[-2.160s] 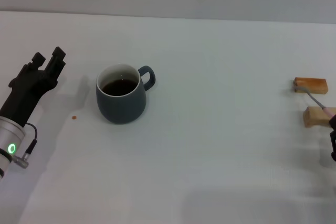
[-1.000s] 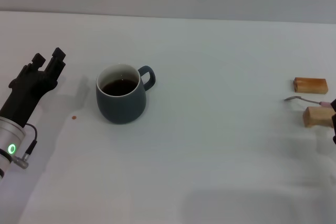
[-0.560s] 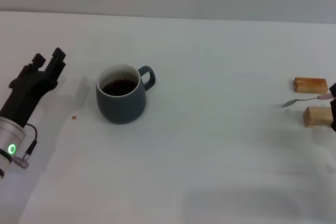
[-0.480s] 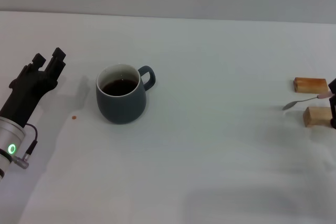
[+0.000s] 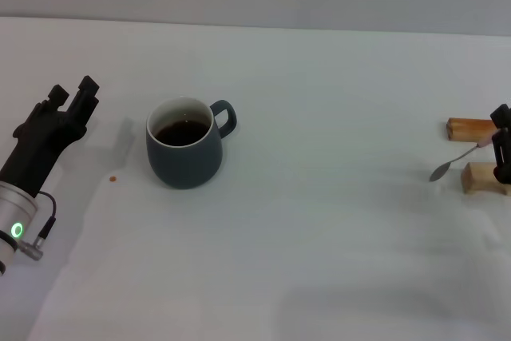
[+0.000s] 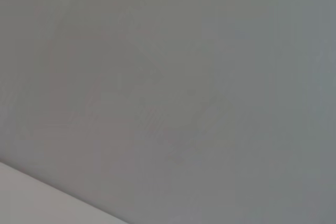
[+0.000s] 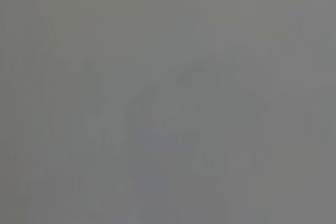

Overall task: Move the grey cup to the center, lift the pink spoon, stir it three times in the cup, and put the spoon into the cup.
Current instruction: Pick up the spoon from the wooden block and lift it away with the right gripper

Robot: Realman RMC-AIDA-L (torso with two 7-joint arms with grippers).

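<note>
The grey cup (image 5: 185,153), dark blue-grey with brown liquid inside, stands left of the table's middle with its handle to the right. The pink spoon (image 5: 459,159) hangs at the far right, its metal bowl pointing left and down. My right gripper (image 5: 501,148) at the right edge is shut on the spoon's pale pink handle. My left gripper (image 5: 73,90) is open and empty, parked to the left of the cup and apart from it. Both wrist views show only flat grey.
Two small wooden blocks sit at the far right, one (image 5: 469,128) behind the spoon and one (image 5: 481,178) just in front of it. A small brown spot (image 5: 112,179) lies on the white table (image 5: 319,237) left of the cup.
My right gripper has risen at the right edge with the spoon. The spoon has left the blocks, its bowl swinging left and down. The cup and left arm have not moved.
</note>
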